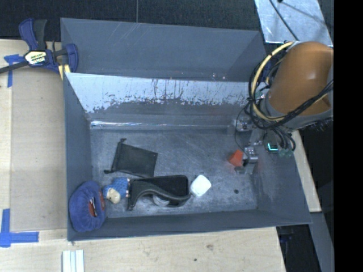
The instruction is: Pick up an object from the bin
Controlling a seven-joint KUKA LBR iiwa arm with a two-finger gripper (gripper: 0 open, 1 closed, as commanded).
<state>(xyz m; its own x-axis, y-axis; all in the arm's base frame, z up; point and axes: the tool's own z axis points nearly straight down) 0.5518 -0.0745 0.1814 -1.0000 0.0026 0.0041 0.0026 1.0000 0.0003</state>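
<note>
Honestly, we can't tell from up here whether the gripper [248, 162] is open or closed. It's low at the right end of the bin [170, 95], with a small orange-red block [235, 158] just beside it, maybe touching. We'd guess the block is light, stiff and not fragile, so a pinch across its narrow sides should do. The floor is bare grey metal, probably slick, so it could skid. There's decent room: the white lump [200, 185] is near, and the black strap thing [161, 188] and blue cloth [85, 207] are well apart.
</note>
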